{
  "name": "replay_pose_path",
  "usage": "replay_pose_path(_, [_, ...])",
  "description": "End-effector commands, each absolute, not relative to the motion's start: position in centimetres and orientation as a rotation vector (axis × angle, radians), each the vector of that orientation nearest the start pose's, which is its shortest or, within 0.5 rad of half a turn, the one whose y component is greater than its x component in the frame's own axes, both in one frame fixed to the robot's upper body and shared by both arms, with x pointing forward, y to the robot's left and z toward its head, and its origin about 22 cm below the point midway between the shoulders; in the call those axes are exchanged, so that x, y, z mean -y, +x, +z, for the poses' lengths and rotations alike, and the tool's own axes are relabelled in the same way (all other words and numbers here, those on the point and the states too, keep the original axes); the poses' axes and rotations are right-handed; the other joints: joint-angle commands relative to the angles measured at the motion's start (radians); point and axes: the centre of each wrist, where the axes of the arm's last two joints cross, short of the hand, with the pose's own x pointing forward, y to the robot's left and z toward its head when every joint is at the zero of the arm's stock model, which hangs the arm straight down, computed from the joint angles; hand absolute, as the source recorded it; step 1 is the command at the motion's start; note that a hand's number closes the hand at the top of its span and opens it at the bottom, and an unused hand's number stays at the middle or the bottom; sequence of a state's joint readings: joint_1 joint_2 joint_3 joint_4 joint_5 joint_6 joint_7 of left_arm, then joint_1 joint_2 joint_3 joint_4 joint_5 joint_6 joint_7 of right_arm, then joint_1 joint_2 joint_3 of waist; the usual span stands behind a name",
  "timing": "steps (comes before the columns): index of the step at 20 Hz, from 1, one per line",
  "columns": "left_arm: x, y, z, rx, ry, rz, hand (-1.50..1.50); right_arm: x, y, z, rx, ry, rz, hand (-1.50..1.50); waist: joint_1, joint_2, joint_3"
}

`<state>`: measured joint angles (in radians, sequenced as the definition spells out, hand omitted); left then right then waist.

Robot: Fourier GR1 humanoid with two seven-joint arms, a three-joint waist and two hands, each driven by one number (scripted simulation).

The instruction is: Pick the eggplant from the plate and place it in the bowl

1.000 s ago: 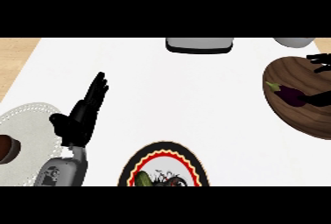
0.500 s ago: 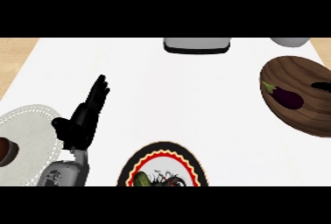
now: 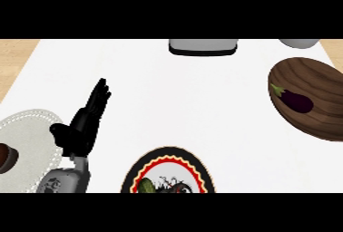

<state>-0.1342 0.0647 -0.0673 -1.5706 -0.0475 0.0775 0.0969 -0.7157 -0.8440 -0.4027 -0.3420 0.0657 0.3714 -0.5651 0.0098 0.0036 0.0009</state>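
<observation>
Right hand gone from view; eggplant lies in bowl; left hand empty, fingers straight.

The white counter carries a grey box on a dark base at its far edge, with a grey cup (partly cut off) near it. At the left, a pale round mat bears a brown lump.
</observation>
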Motion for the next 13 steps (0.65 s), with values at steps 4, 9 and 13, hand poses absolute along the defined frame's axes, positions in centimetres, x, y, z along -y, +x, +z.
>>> replay_pose_path(4, [-20.4,28.7,2.0,1.598,0.055,-0.117,0.00,55.9,28.4,10.6,1.768,-0.296,0.148,-1.50,0.003,0.007,0.001])
replay_pose_path(9, [-20.7,27.4,1.2,1.596,0.025,-0.131,0.00,57.5,27.0,12.3,1.748,-0.260,0.183,-1.50,0.011,0.007,0.002])
replay_pose_path(13, [-21.5,29.0,2.6,1.604,0.070,-0.129,0.00,57.1,25.4,8.6,1.747,-0.260,0.198,-1.50,0.001,0.004,0.002])
